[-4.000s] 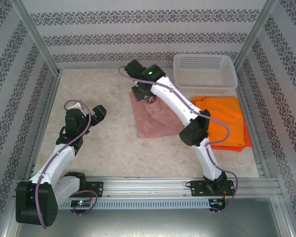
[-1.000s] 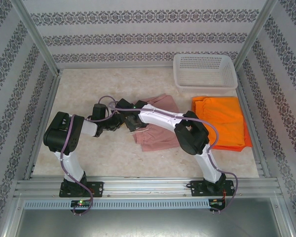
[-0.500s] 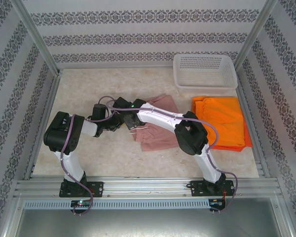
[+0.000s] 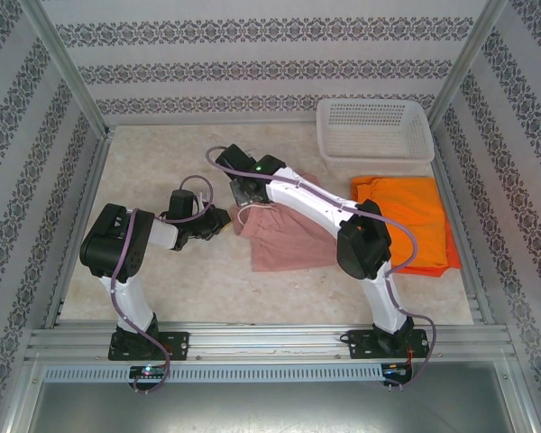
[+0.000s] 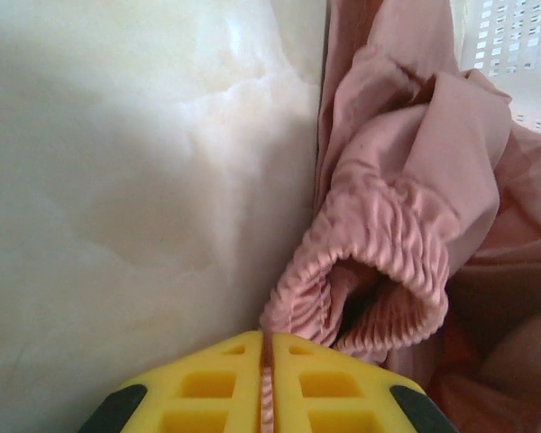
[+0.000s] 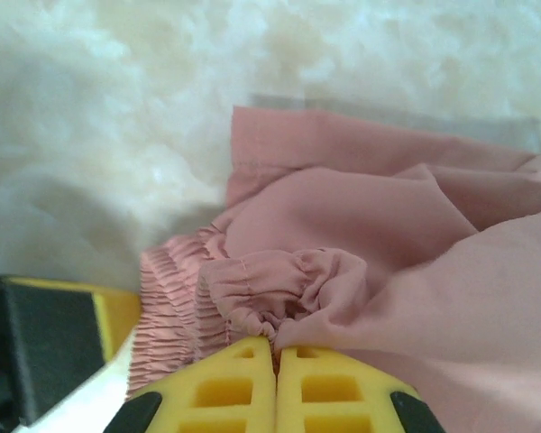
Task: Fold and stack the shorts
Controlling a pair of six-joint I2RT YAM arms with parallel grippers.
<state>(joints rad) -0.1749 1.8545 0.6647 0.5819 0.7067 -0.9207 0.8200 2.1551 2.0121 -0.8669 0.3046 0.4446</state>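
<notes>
Reaching inward, tools [image 5: 267, 350] [image 6: 276, 350] pinching pink shorts [image 4: 288, 244]

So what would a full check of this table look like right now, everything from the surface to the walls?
Surface: pale marbled table top, no spills seen.
Job's things: pink shorts crumpled in the middle, not folded; orange shorts lying flat on the right, how many layers I cannot tell.
Clutter: white perforated basket at the far right corner.
Grippers: left gripper shut on the pink shorts' elastic waistband; right gripper shut on a gathered edge of the same shorts.
Cables: purple cables looped along both arms, no snag seen.
Surroundings: patterned walls and metal frame posts around the table.
</notes>
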